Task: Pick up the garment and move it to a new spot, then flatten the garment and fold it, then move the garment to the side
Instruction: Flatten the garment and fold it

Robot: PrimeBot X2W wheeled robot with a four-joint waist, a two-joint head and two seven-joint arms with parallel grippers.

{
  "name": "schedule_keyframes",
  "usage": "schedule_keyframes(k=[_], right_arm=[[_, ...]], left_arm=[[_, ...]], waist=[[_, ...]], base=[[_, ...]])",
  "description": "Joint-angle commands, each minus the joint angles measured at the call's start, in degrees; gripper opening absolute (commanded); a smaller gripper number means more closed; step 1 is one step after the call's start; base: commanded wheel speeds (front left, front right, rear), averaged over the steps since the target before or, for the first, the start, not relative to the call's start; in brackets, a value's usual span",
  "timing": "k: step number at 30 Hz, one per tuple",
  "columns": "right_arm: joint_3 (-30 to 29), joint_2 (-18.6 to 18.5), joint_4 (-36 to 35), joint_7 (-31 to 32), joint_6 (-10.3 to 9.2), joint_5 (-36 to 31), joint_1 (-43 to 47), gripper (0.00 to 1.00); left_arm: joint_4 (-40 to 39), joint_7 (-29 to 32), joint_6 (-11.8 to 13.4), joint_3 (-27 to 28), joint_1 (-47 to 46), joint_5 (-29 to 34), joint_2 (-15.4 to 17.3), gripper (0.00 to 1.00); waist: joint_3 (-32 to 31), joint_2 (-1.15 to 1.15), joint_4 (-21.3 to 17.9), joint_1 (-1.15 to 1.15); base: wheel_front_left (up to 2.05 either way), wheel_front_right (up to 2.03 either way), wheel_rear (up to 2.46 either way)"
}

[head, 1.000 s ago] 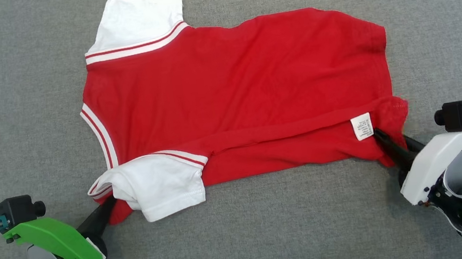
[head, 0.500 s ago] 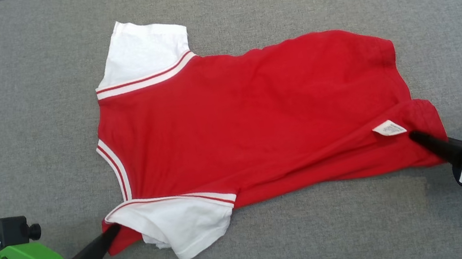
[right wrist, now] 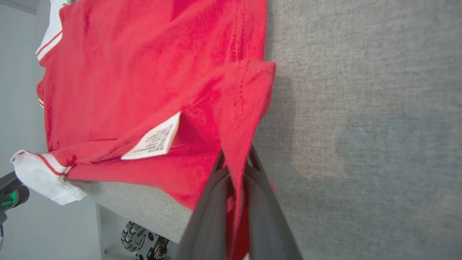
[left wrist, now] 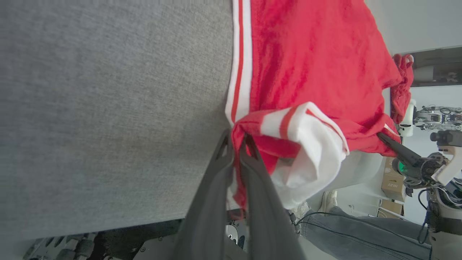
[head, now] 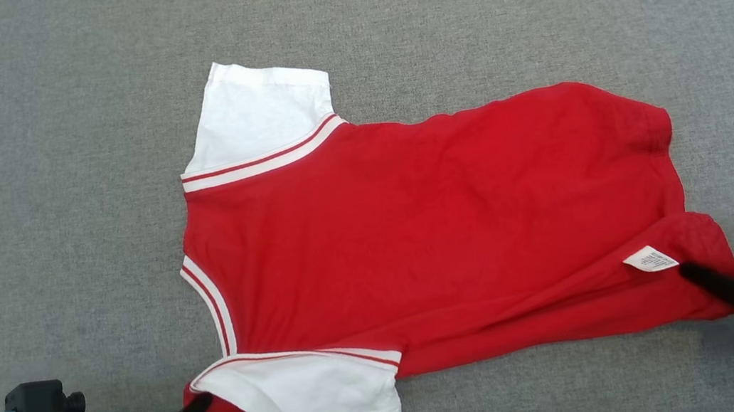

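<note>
Red garment (head: 434, 225) lies spread on the grey fabric surface (head: 37, 209), with its near edge strung between the two grippers. Left gripper (head: 199, 404) is clamped on the shoulder corner just beside the near white sleeve (head: 323, 402). Right gripper (head: 691, 272) is clamped on the hem corner next to the care label (head: 650, 259) (both wrist views show cloth pinched between closed fingers).

Care label (head: 650, 259) print too small to read; left tool (head: 199, 404) tips hidden under garment (head: 427, 226)
</note>
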Motion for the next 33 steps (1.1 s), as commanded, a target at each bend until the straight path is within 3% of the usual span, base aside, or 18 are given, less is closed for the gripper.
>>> schedule_keyframes(k=[1, 2, 3, 4, 5, 10, 18, 22, 26, 33], right_arm=[[0.57, 0.29, -0.01, -0.47, 0.02, -1.16, -0.71, 0.00], [1.36, 0.41, 0.05, -0.66, 0.02, -2.31, -1.00, 0.38], [2.04, 0.40, -0.11, -1.30, 0.02, -3.33, -1.40, 0.98], [2.45, 0.60, 0.07, -1.84, 0.01, -4.21, -1.62, 1.00], [3.25, 0.50, -0.11, -2.20, 0.02, -4.92, -1.74, 1.00], [3.09, -1.83, -2.17, -5.00, 0.02, -6.50, -1.74, 1.00], [-3.11, -2.35, -3.95, -7.97, 0.02, -6.94, -6.74, 1.00], [-6.64, 1.69, -0.92, -7.71, 0.02, -7.09, -15.08, 1.00], [-8.49, 7.01, 4.23, -3.10, 0.02, -8.44, -24.60, 1.00], [-5.40, 12.17, 9.02, 5.42, 0.02, -12.41, -35.62, 1.00]], left_arm=[[0.77, 0.02, 0.33, -0.25, -1.33, 0.64, -0.26, 0.00], [1.43, 0.05, 0.61, -0.58, -1.57, 1.08, -0.66, 0.00], [2.28, -0.68, 0.96, -0.52, -2.00, 1.79, -1.04, 0.19], [2.88, -1.35, 1.30, -0.49, -2.40, 2.60, -1.33, 0.54], [3.30, -1.76, 1.36, -0.69, -2.55, 3.04, -1.53, 1.00], [2.67, -4.17, 2.38, -0.41, -2.37, 5.77, -1.10, 1.00], [0.39, -6.79, 5.41, 2.62, -4.15, 9.26, 2.68, 1.00], [0.49, -6.28, 5.88, 4.99, -10.75, 9.30, 2.81, 1.00], [3.09, -3.97, 6.24, 6.33, -20.13, 9.00, 2.18, 1.00], [11.61, 2.27, 4.48, 4.72, -37.43, 9.92, 0.09, 1.00]], waist=[[0.11, 0.00, -0.02, 0.00], [0.18, 0.00, -0.11, 0.00], [0.23, 0.00, -0.23, 0.00], [0.23, 0.00, -0.32, 0.00], [0.24, 0.00, -0.42, 0.00], [0.31, 0.00, -0.56, 0.00], [3.63, 0.00, -0.41, 0.00], [9.25, 0.00, -0.19, 0.00], [14.26, 0.00, -0.32, 0.00], [18.14, 0.00, -1.91, 0.00]], base=[[0.00, 0.00, 0.00], [0.00, 0.00, 0.00], [0.00, 0.00, 0.00], [0.00, 0.00, 0.00], [0.00, 0.00, 0.00], [0.00, 0.00, 0.00], [0.00, 0.00, 0.00], [0.00, 0.00, 0.00], [0.00, 0.00, 0.00], [0.00, 0.00, 0.00]])
